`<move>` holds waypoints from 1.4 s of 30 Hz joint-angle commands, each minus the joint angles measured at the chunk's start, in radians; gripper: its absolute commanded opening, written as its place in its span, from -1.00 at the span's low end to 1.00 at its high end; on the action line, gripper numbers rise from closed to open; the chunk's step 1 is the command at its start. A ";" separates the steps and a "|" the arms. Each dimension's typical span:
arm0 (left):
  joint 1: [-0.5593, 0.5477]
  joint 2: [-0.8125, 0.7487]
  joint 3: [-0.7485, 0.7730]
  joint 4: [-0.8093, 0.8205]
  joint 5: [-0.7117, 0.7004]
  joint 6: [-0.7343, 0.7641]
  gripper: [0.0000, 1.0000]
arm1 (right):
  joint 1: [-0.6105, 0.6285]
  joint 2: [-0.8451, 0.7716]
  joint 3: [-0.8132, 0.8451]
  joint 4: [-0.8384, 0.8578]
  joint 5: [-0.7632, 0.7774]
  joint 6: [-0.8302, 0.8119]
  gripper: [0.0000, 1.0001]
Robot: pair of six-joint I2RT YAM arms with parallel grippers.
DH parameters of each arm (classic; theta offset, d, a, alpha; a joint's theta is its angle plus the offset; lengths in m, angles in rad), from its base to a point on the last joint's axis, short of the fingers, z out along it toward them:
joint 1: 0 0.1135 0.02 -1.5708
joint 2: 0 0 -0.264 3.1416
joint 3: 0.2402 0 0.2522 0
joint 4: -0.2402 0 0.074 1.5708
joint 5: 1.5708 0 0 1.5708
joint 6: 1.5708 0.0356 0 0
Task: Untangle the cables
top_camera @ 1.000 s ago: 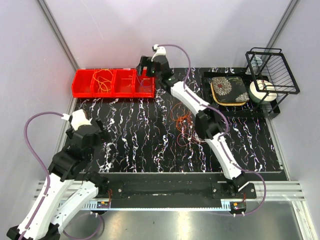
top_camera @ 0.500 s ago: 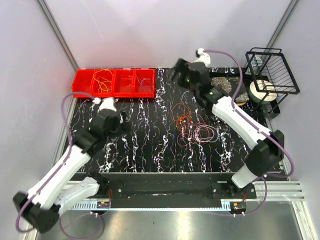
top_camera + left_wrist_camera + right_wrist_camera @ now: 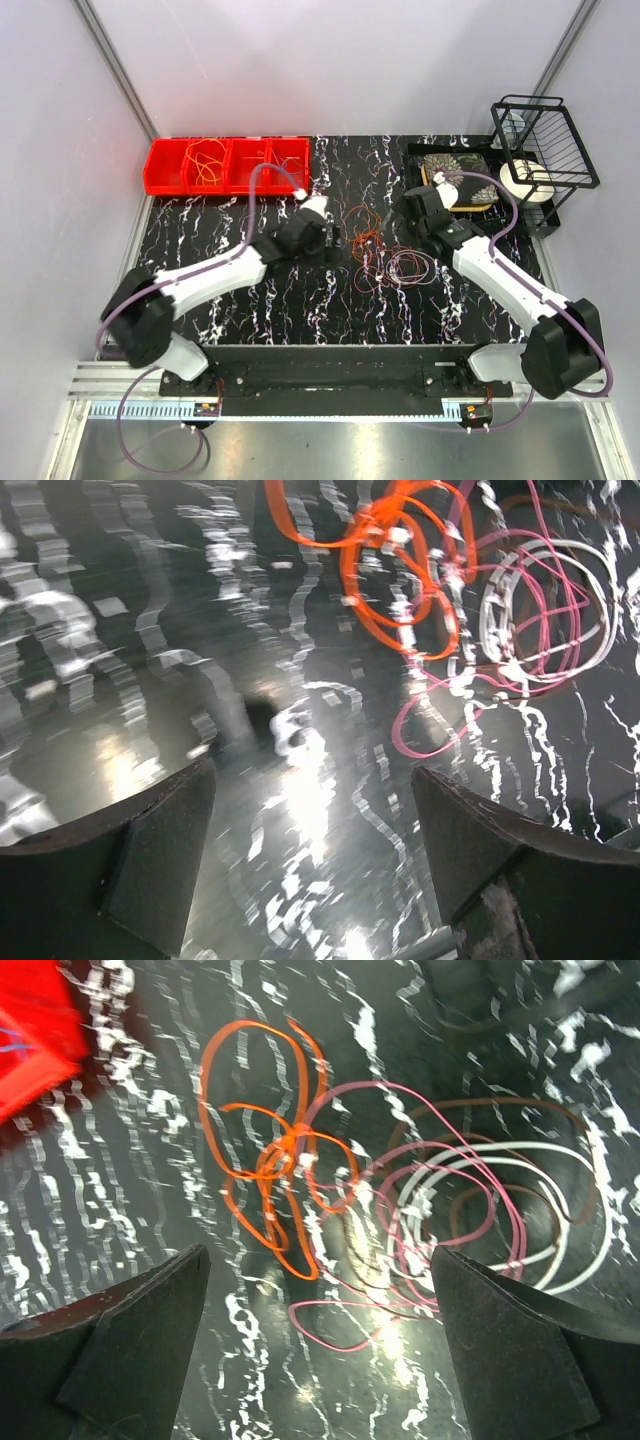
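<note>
Midway across the black marbled table (image 3: 250, 300), the cables (image 3: 378, 252) lie in one loose heap between the two arms. An orange cable (image 3: 280, 1155) is knotted into several small loops, a thin pink cable (image 3: 400, 1088) crosses over it, a thicker white cable (image 3: 545, 1146) coils in rings, and a dim brown cable (image 3: 520, 1102) arcs behind them. Beside the heap's left edge the left gripper (image 3: 315, 790) hovers with fingers spread wide, holding nothing. At the heap's far right corner the right gripper (image 3: 320, 1270) is likewise spread and empty. A yellow cable (image 3: 205, 160) sits in the red bin (image 3: 225, 188).
</note>
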 commanded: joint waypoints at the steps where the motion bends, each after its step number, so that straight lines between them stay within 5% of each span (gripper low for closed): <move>1: -0.050 0.123 0.113 0.156 0.079 0.007 0.65 | -0.021 -0.002 -0.021 -0.013 -0.005 0.026 0.94; 21: -0.188 0.555 0.538 0.145 0.184 -0.020 0.42 | -0.211 -0.073 -0.010 -0.154 0.119 0.054 0.93; 42: -0.193 0.704 0.650 0.090 0.109 -0.014 0.21 | -0.222 -0.056 -0.003 -0.127 0.114 0.002 0.92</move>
